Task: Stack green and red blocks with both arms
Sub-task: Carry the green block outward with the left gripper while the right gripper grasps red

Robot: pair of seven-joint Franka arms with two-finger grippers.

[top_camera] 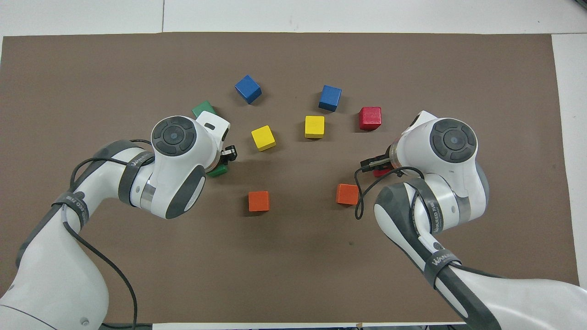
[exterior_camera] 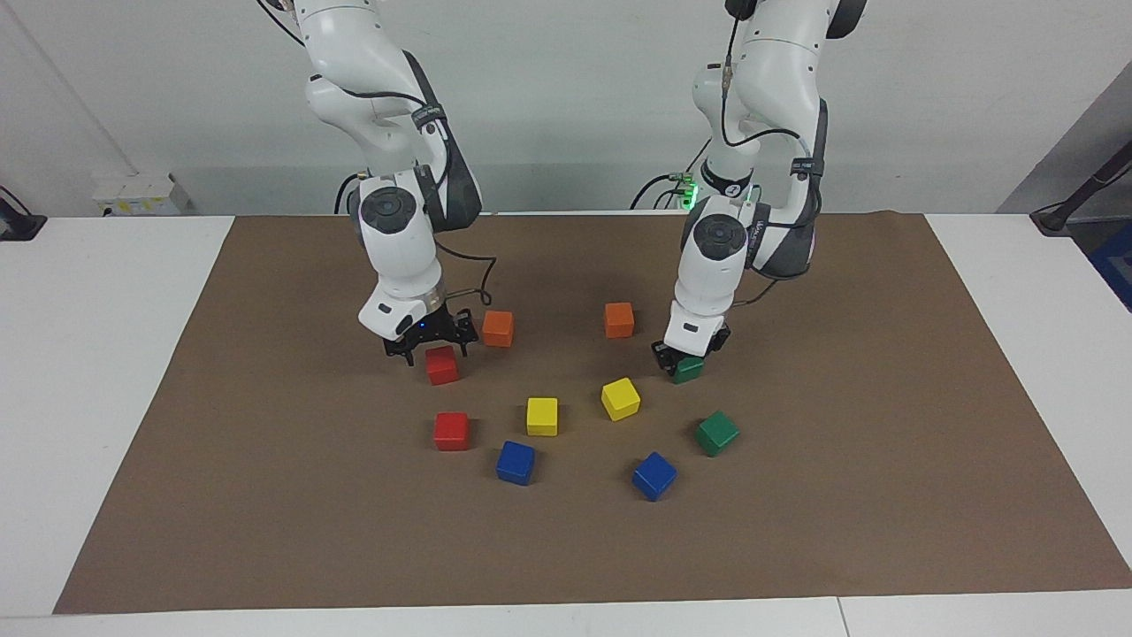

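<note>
My right gripper (exterior_camera: pixel 431 347) is low over the mat and open, its fingers to either side of a red cube (exterior_camera: pixel 442 365) that sits on the mat; in the overhead view only a sliver of this cube (top_camera: pixel 380 172) shows under the hand. The second red cube (exterior_camera: pixel 451 431) lies farther from the robots. My left gripper (exterior_camera: pixel 679 358) is down on a green cube (exterior_camera: pixel 690 369), which it partly hides; that cube (top_camera: pixel 218 170) peeks out under the wrist from above. The second green cube (exterior_camera: pixel 717 433) lies farther out, toward the left arm's end.
Two orange cubes (exterior_camera: pixel 498 328) (exterior_camera: pixel 619 319) sit close beside the grippers, between the arms. Two yellow cubes (exterior_camera: pixel 542 416) (exterior_camera: pixel 620 398) and two blue cubes (exterior_camera: pixel 516 462) (exterior_camera: pixel 654 475) lie farther out in the middle of the brown mat (exterior_camera: pixel 884 495).
</note>
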